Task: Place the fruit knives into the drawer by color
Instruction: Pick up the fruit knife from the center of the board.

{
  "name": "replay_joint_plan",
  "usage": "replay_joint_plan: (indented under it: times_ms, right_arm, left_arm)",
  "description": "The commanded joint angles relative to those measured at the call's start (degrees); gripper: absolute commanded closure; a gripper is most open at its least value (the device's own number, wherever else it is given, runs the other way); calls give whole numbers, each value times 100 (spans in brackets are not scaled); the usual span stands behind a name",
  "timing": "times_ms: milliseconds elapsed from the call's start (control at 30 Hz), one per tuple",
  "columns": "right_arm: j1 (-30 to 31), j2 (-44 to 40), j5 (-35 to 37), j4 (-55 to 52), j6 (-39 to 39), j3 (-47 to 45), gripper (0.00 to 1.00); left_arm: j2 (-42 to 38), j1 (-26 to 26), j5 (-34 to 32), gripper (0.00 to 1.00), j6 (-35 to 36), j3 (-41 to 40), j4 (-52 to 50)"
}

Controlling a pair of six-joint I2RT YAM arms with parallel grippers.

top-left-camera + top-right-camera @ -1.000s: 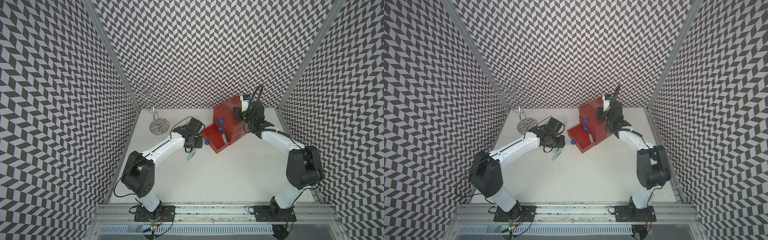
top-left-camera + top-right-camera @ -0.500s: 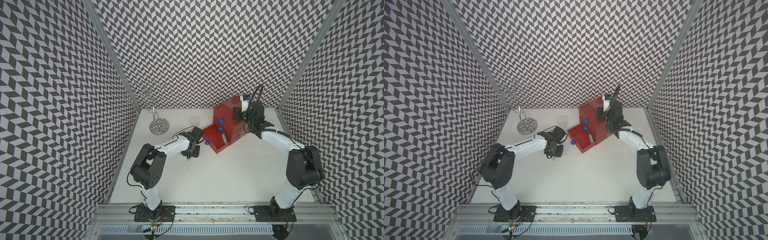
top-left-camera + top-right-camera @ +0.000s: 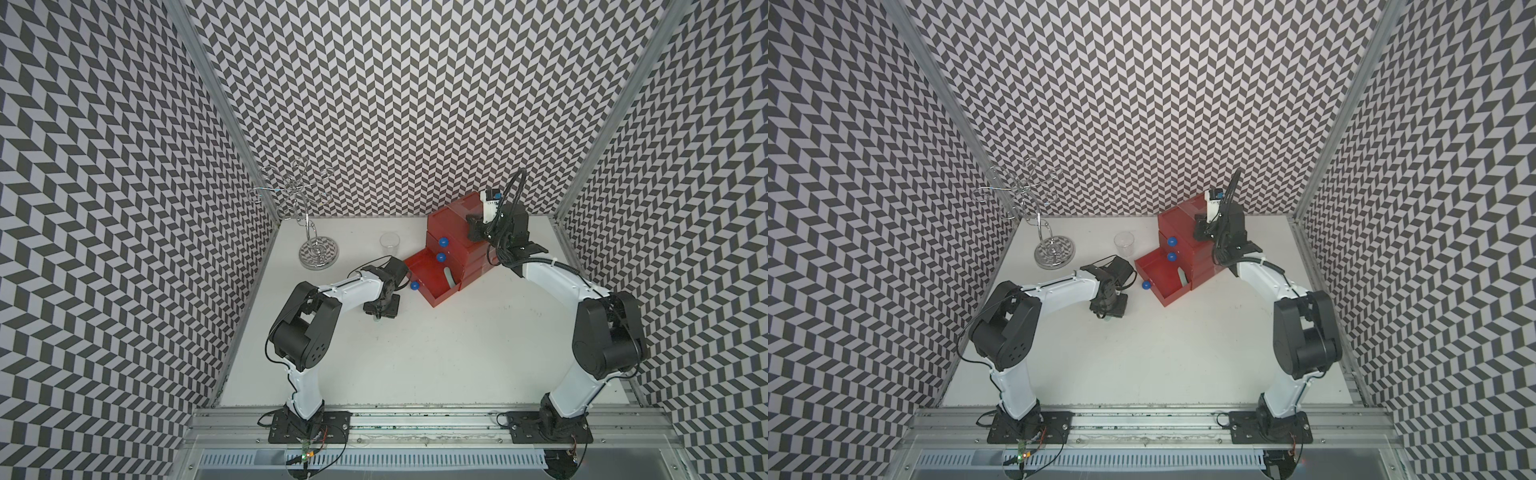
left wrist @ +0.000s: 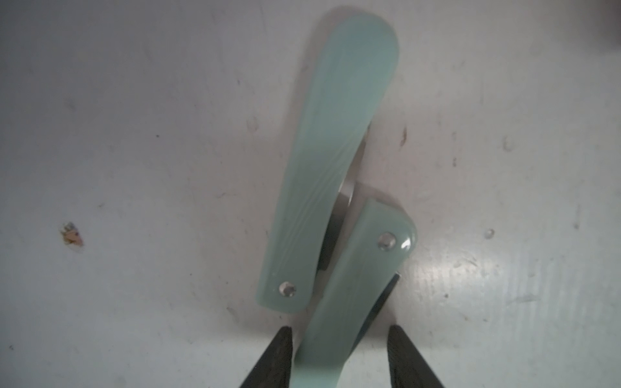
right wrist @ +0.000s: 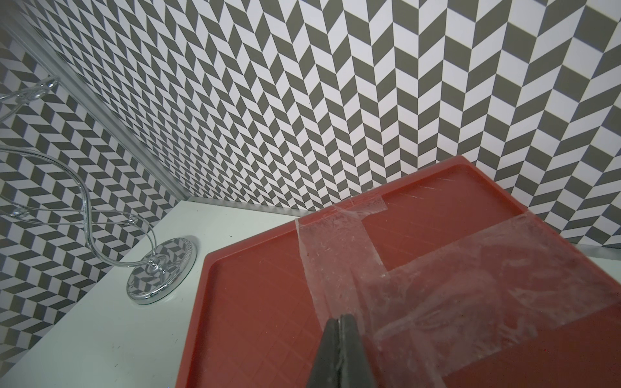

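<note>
On the table (image 3: 457, 353), the red drawer (image 3: 455, 226) stands at the far edge, its bottom tray (image 3: 430, 272) pulled out to receive. Right pincer (image 5: 340, 319), shut, presses its top, likely steadying it. Left pincer (image 4: 339, 327), half-spread, straddles a mint knife (image 4: 353, 268) near that tray; gripped or not, can't tell.

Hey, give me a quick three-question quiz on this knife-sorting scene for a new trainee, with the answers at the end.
1. True or false: the right gripper is shut, over the taped top of the red drawer box.
2. Which drawer is pulled out: A top, B middle, C bottom?
3. How many mint knives does the left wrist view show at the left gripper?
Key: 1 true; 2 C, the bottom drawer; 3 two, with one mint knife between the fingers.
</note>
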Motion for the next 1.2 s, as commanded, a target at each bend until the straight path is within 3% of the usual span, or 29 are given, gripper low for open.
replay_joint_plan:
  times_ms: [0,733,1067,1167]
  right_arm:
    - [47,1150,-216,-2529,288,-825,100]
    - [40,1179,-218,-2520,296,-827,100]
    - [40,1171,-216,-2520,292,-831,100]
    - [46,1171,-216,-2520,289,-829,100]
  left_arm:
    - [108,42,114,52,117,1,90]
    - [839,6,381,61,235,818,-833]
    - [926,-68,220,77,165,838,-970]
    - [969,-99,107,77,96,870,-1055]
